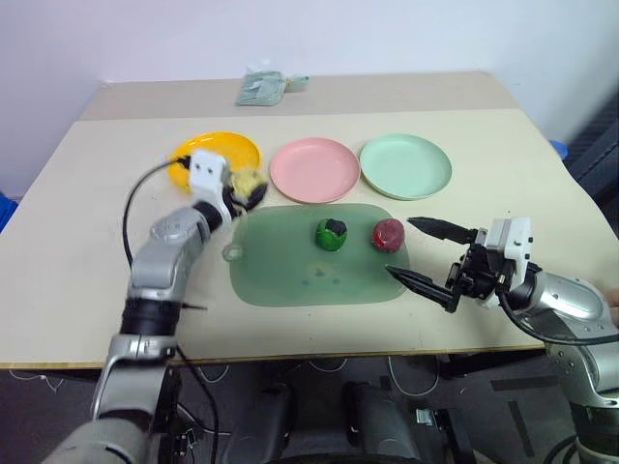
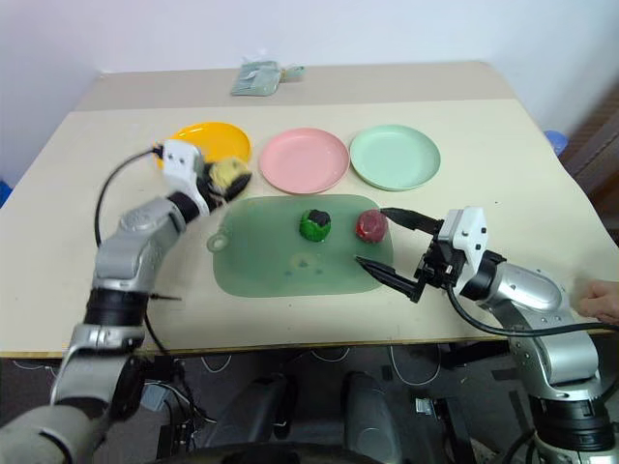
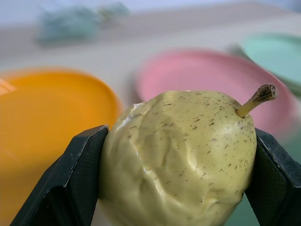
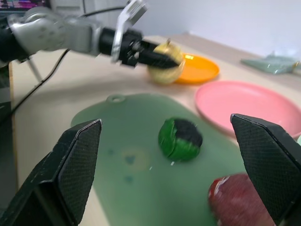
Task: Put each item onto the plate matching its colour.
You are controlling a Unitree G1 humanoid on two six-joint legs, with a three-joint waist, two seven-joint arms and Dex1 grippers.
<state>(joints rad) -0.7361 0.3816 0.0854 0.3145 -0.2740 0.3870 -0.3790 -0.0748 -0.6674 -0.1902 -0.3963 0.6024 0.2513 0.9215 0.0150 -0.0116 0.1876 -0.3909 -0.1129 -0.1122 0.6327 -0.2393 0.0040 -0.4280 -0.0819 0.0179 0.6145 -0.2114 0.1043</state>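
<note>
Pear [image 3: 178,160] clamped in left gripper [image 3: 176,181], beside orange plate [image 1: 237,148]

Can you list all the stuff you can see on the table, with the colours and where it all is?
Table: one, beige, under everything.
Plates: three in a row at the far side, orange-yellow plate left, pink plate middle, mint green plate right.
Mat: one, see-through green, in front of the plates.
Green toy food: one, dark patch, on the mat.
Red toy food: one, on the mat, right of the green one.
Yellow pear: one, held beside the orange-yellow plate.
Grey-green bundle: one, far edge.
Left gripper: shut on the pear.
Right gripper: open, beside the mat.
</note>
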